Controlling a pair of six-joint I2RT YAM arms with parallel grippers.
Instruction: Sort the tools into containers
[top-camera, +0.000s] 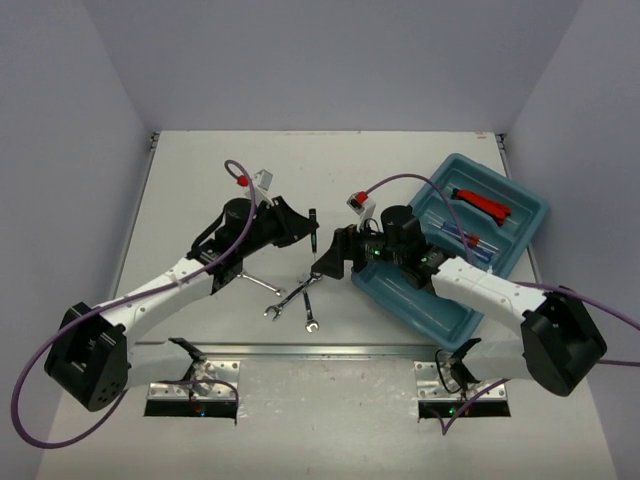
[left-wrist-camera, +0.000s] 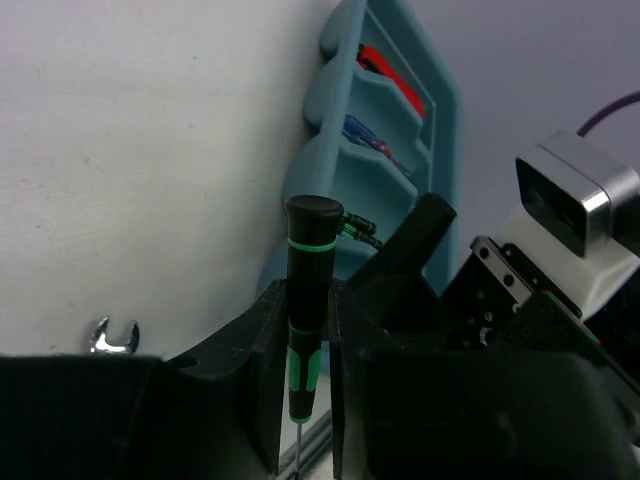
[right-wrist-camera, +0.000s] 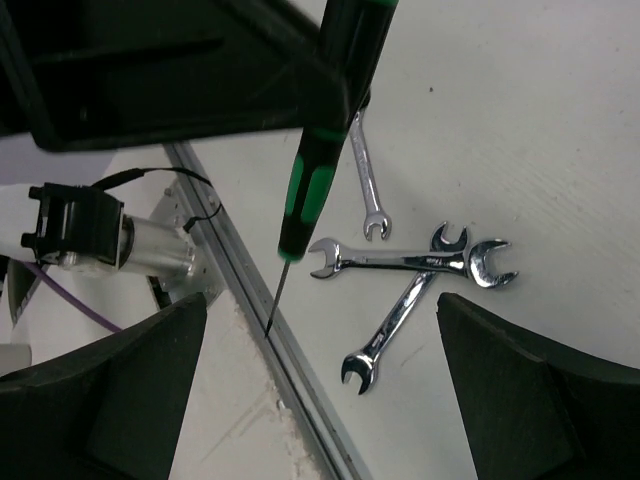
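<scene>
Near centre, small silver wrenches (top-camera: 296, 296) lie overlapped on the table (top-camera: 200, 180), unsorted. Just beyond, the left gripper (left-wrist-camera: 305, 345) is clamped on a black-and-green screwdriver (left-wrist-camera: 310, 260), held clear of the table. The right gripper (top-camera: 335, 257) gapes wide opposite. The screwdriver is judged light, rigid and thin-shafted, best taken by the handle. The teal tray (top-camera: 430, 305) lies far right.

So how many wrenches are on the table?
3, all on the table: a first wrench, a second wrench crossing it, a third wrench just beside them. Others may be hidden from view.
</scene>
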